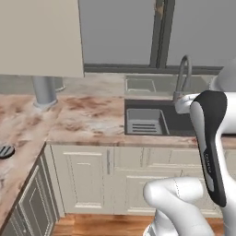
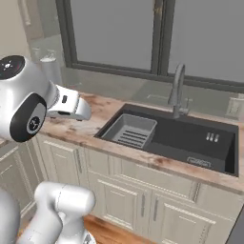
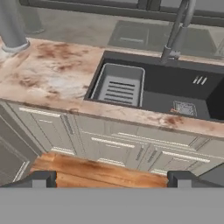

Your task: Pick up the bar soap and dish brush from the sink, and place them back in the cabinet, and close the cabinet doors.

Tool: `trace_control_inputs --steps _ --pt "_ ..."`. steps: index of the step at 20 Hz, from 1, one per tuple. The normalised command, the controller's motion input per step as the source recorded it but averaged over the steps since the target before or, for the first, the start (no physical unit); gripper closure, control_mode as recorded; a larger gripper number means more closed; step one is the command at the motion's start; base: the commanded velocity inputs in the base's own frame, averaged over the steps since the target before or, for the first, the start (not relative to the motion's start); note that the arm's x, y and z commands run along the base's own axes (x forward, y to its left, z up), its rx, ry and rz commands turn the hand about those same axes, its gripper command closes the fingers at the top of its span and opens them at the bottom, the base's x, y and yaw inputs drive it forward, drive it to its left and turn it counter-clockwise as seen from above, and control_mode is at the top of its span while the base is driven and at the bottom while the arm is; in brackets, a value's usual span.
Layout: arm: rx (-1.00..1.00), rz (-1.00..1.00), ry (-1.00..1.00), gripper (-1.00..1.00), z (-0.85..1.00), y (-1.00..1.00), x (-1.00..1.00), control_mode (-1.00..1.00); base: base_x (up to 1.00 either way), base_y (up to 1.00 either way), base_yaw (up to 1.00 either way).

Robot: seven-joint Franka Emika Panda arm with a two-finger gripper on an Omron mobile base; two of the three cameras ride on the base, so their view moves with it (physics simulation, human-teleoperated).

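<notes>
- This is a kitchen in a home.
- There is a dark sink (image 3: 175, 87) set into the counter (image 3: 48, 74), with a tall bent faucet (image 2: 177, 90) behind it.
- A pale rack (image 3: 118, 85) with slots sits in the left part of the sink.
- The counter looks like brown and white stone.
- Cream cupboard doors (image 2: 124, 200) with little handles run under the counter.
- A big window (image 2: 157, 33) is behind the sink.
- The floor (image 3: 96, 168) is wood.

A marbled brown and cream surface (image 3: 52, 74) is seen running along the wall and around a corner. The sink (image 3: 205, 94) is set into it, and a grey cylindrical post (image 1: 44, 90) is stood on it near the corner.
</notes>
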Motion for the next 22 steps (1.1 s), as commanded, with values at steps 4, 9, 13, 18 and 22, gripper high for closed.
trace_control_inputs --steps 4,9,13,18,22 --pt "0.00 0.00 0.00 -1.00 0.00 0.00 0.00 1.00 0.00 -0.02 -0.50" --pt "0.00 0.00 0.00 -1.00 0.00 0.00 0.00 1.00 0.01 -0.38 -0.28" --pt "0.00 0.00 0.00 -1.00 0.00 0.00 0.00 1.00 0.16 -0.28 -0.03" --pt "0.00 0.00 0.00 -1.00 0.00 0.00 0.00 1.00 0.28 -0.27 -0.02" --pt "0.00 0.00 0.00 -1.00 0.00 0.00 0.00 1.00 0.30 -0.36 -0.04"
